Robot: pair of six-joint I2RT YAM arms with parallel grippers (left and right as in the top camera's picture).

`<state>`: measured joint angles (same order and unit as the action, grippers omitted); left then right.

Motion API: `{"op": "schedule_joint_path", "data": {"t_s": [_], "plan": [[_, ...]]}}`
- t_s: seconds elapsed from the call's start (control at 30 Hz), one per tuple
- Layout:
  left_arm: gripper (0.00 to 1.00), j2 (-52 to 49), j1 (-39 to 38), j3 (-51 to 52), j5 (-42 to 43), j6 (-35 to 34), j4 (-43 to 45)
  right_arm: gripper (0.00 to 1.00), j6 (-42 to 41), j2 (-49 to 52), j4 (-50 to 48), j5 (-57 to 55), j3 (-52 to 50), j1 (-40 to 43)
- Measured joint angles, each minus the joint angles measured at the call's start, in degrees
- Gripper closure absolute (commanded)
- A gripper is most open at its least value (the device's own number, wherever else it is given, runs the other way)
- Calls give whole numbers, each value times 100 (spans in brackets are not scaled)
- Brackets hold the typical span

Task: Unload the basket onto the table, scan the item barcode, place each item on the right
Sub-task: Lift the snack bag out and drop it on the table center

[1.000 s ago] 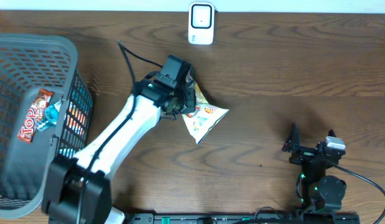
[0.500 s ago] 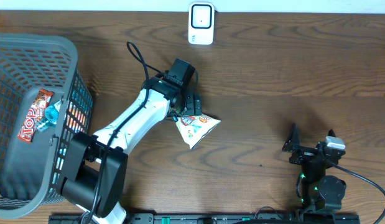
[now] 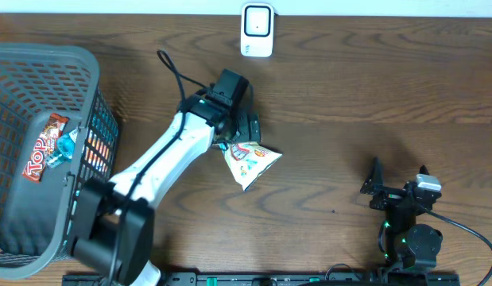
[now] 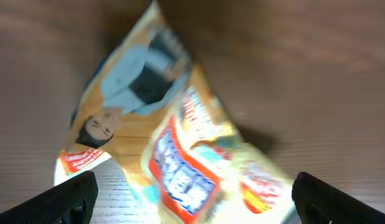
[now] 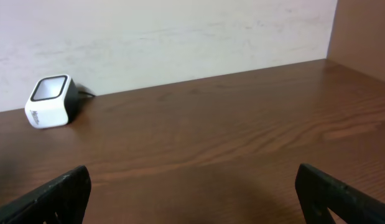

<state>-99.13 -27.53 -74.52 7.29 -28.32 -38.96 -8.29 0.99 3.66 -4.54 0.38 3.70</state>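
Gaping wide, the left jaws hover over the snack packet (image 3: 252,161), gripping nothing; right jaws equally apart.

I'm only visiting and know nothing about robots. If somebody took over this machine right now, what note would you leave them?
Grippers: the left gripper is open, right at the snack bag but not gripping it. The right gripper is open, empty and parked at the near right.
Things: the snack bag lies on the table, well short of the scanner. The basket on the left holds a wrapped snack.
Done: no scan shows, and no barcode is in view.
Left: grip the bag and show its barcode to the scanner.
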Motion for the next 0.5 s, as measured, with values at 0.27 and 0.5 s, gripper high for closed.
{"op": "schedule_joint_path", "data": {"t_s": [0.27,0.5], "plan": [[0,1285,24,-680,-4,-2,437,1,0,0,0,0,0,0],[1,2621,739,-706,-739,-70,892,1,0,0,0,2,0,0]]}}
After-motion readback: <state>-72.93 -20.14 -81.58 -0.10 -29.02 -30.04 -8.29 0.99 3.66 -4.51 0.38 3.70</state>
